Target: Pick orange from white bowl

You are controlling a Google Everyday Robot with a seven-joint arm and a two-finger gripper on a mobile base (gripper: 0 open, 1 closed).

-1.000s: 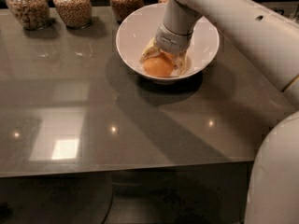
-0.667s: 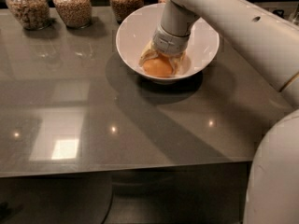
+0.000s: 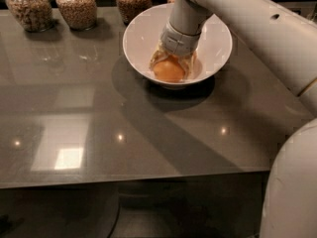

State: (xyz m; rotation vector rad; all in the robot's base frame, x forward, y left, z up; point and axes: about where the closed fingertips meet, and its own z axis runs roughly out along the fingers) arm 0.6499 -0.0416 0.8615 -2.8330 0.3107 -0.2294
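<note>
A wide white bowl (image 3: 213,38) stands on the grey table at the back, right of centre. An orange (image 3: 169,70) lies at its bottom. My gripper (image 3: 172,66) reaches down into the bowl from the upper right. Its pale fingers (image 3: 156,58) sit on both sides of the orange and touch it. The gripper is shut on the orange, which rests low in the bowl. The wrist hides the top of the orange.
Three glass jars of grains (image 3: 76,5) stand in a row along the table's back edge, left of the bowl. My white arm (image 3: 257,29) crosses the upper right. My robot body (image 3: 292,192) fills the lower right corner, beside the table's front edge (image 3: 133,180).
Almost nothing has moved. The gripper stays in the bowl around the orange, its fingers a little tighter on the fruit.
</note>
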